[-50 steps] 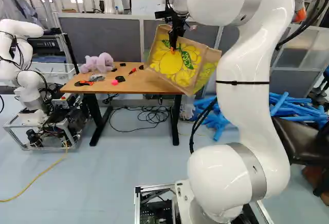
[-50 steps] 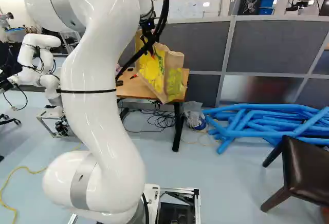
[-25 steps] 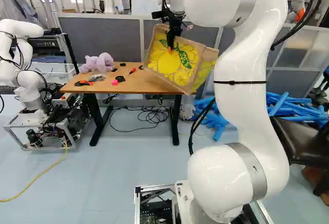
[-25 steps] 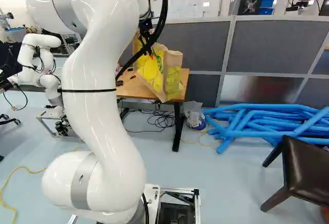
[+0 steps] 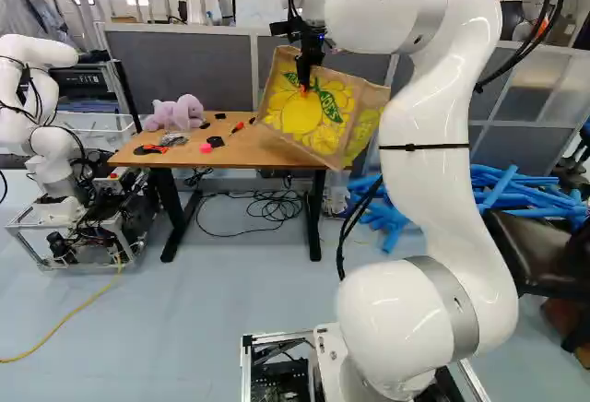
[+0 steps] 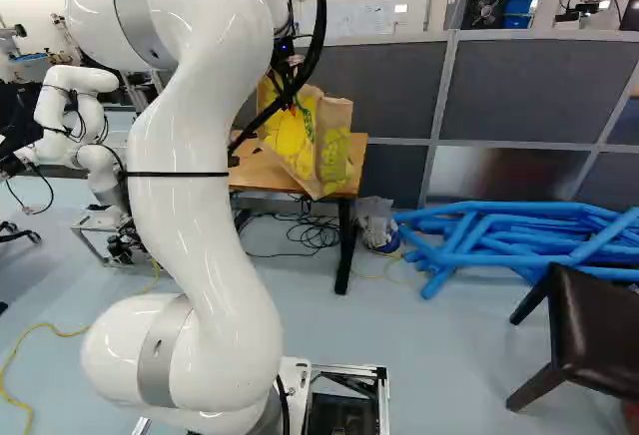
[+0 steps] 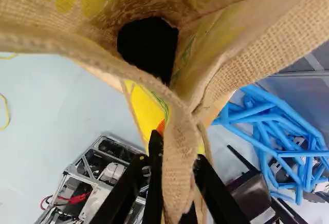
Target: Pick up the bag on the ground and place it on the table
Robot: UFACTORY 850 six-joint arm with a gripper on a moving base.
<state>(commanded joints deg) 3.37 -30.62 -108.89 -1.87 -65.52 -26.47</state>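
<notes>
Burlap bag (image 5: 371, 98) | yellow print (image 5: 300, 118), green lettering (image 5: 329, 105) reads JOE'S | pinched in end effector (image 5: 304, 85)

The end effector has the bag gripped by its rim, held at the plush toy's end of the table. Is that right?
Wrong end: the left base view shows the bag at the table's opposite end from the plush toy. The end effector does grip its rim.

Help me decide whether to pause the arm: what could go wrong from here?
The bag hangs tilted by its rim from the gripper, at the table's end, so it may topple off once released. Its mouth gapes, so the black thing inside might slide out. Lowered further inward, it could knock the red-black tool.
</notes>
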